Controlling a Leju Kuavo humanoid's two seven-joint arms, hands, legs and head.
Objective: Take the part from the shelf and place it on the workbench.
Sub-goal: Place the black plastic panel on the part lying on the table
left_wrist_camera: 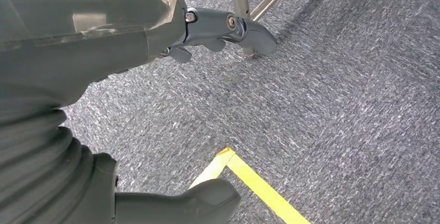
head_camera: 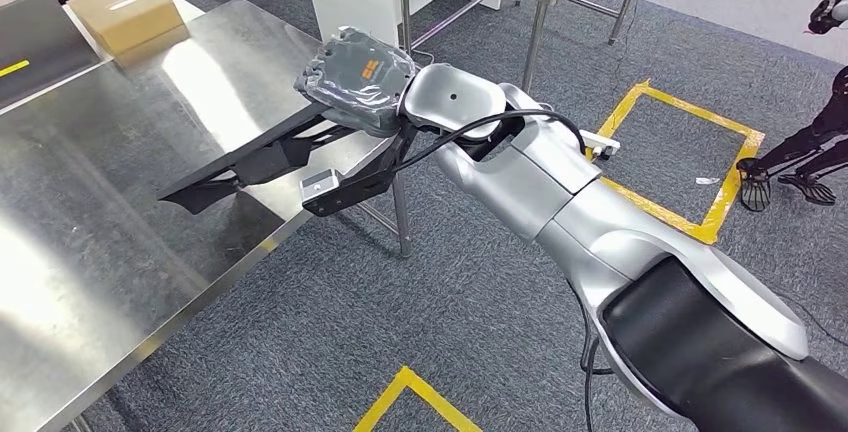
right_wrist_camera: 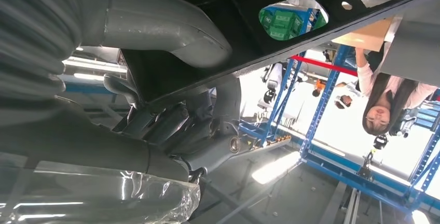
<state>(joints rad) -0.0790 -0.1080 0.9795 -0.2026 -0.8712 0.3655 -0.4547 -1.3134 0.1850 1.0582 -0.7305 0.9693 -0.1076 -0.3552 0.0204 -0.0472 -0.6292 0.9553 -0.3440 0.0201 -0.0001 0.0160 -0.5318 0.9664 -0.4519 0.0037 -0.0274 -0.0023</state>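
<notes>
Steel workbench [head_camera: 120, 252] on grey carpet [head_camera: 400, 322]; right hand [head_camera: 360, 77] grips black part [head_camera: 270, 157], left hand [left_wrist_camera: 104, 32] empty, fingers apart.

Stock on view: one black part [head_camera: 270, 157], held in one right hand [head_camera: 365, 72] over the edge of one steel table [head_camera: 90, 252]; one cardboard box [head_camera: 128, 12]; at least three people; possibly two yellow floor-tape squares [head_camera: 700, 167], the nearer cut off.
</notes>
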